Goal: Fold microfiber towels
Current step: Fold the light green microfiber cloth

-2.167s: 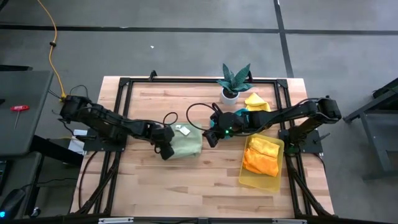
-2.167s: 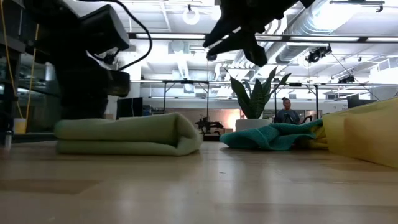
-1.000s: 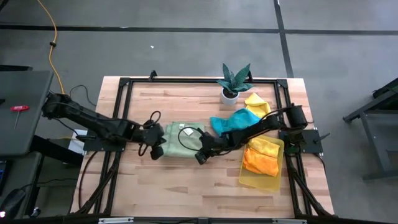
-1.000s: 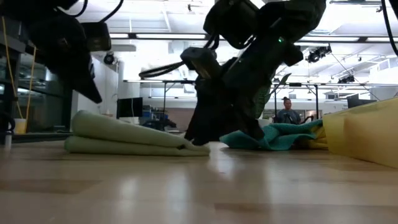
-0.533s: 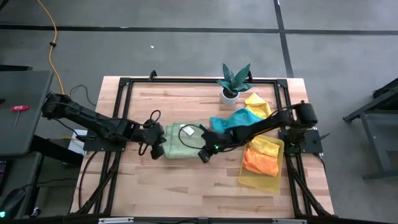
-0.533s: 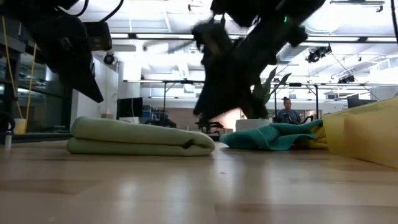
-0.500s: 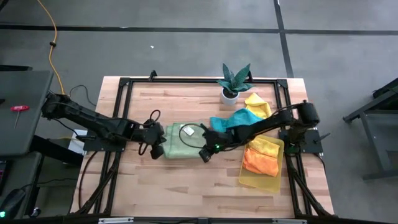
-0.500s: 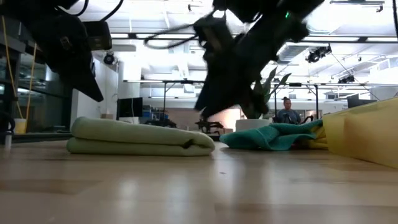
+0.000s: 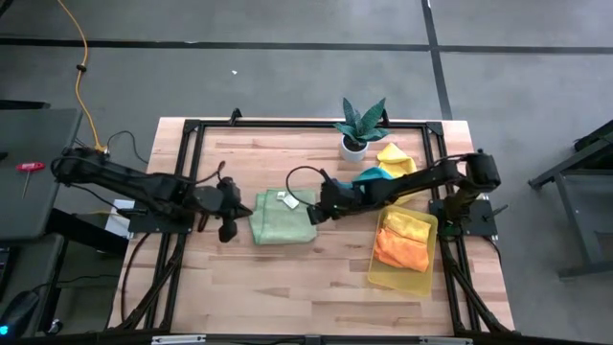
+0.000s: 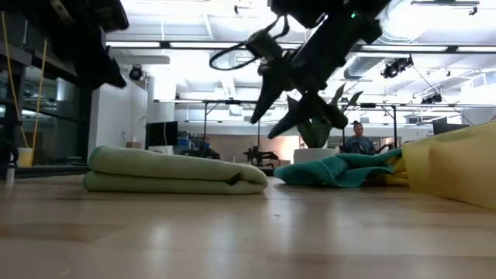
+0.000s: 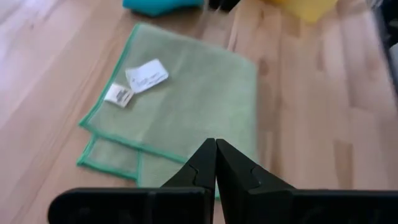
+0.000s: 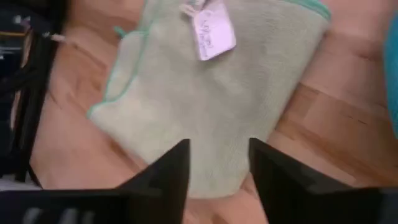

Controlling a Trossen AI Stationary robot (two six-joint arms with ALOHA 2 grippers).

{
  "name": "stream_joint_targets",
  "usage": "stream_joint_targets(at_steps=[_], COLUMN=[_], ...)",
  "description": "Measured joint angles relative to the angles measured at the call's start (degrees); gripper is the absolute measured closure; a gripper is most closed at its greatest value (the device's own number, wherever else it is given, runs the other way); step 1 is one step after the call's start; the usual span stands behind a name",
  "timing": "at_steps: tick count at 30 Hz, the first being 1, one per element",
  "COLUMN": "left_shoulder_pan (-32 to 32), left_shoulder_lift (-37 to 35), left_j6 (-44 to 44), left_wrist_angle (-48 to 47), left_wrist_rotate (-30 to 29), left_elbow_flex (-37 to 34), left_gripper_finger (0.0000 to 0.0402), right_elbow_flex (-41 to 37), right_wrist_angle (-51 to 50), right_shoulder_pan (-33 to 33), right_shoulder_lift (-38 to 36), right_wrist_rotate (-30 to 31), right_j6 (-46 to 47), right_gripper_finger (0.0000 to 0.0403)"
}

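Note:
A pale green microfiber towel point(image 9: 282, 218) lies folded flat on the table's middle, white tags point(image 11: 146, 75) on top; the low view shows its stacked layers point(image 10: 174, 173). My left gripper point(image 9: 230, 228) hangs shut just off the towel's left edge, above the table, its fingertips point(image 11: 216, 163) together. My right gripper point(image 9: 317, 212) hovers open above the towel's right edge, its spread fingers point(image 10: 284, 116) clear of the cloth, and the towel point(image 12: 211, 93) shows below them. A teal towel point(image 9: 368, 178) and a yellow towel point(image 9: 394, 156) lie crumpled at the far right.
A translucent yellow tray point(image 9: 420, 279) at the right holds orange and yellow cloths point(image 9: 402, 240). A small spiky plant in a white pot point(image 9: 358, 127) stands at the far edge. Bare wood lies near the front edge. Black frame rails run along the table's sides.
My right gripper has risen off the green towel's near right part, gone toward the far edge and opened. My left gripper has lifted and drawn back toward the table's left edge, staying shut. The towel's raised layers have settled flat.

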Motion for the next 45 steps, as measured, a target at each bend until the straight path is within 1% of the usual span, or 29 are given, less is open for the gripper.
stream_joint_targets(at_steps=[3,5,7,9,13,18,25,39,42,45], left_shoulder_pan=[0.0,0.0,0.0,0.0,0.0,0.0,0.0,0.0,0.0,0.0], left_shoulder_lift=[-2.5,-3.5,-3.8,-3.8,-3.7,-3.7,-3.7,-3.7,-3.7,-3.7], left_j6=[0.4,0.4,0.3,0.1,-1.0,-1.1,-1.1,-1.1,-1.1,-1.1], left_wrist_angle=[-0.1,-1.4,-1.4,-2.4,-2.2,-2.1,-2.1,-2.0,-2.0,-2.0], left_wrist_rotate=[-0.4,-1.4,-2.4,-2.6,-2.4,-2.4,-2.3,-2.3,-2.3,-2.3], left_elbow_flex=[0.0,-0.1,0.0,-0.1,-0.1,-0.1,-0.1,-0.1,-0.1,-0.1], left_gripper_finger=[0.0401,0.0401,0.0401,0.0401,0.0401,0.0401,0.0401,0.0401,0.0401,0.0401], right_elbow_flex=[0.0,0.0,0.0,0.0,0.2,0.1,0.1,0.0,0.0,0.1], right_wrist_angle=[-2.4,-4.0,-3.5,-2.8,0.6,2.8,3.1,7.6,10.4,16.1], right_shoulder_pan=[-1.3,-2.1,-2.7,-2.7,-2.2,-2.1,-2.0,-2.2,-2.4,-2.4], right_shoulder_lift=[1.0,2.5,4.4,6.4,9.3,10.1,10.2,10.6,11.4,13.2], right_wrist_rotate=[-1.8,-3.5,-5.7,-7.1,-7.9,-5.7,-5.0,-3.8,-3.3,-4.9], right_j6=[3.0,6.1,9.2,12.1,16.4,19.8,20.9,24.5,24.9,25.0], right_gripper_finger=[0.0198,0.0171,0.0153,0.0145,0.0142,0.0141,0.0141,0.0141,0.0143,0.0152])
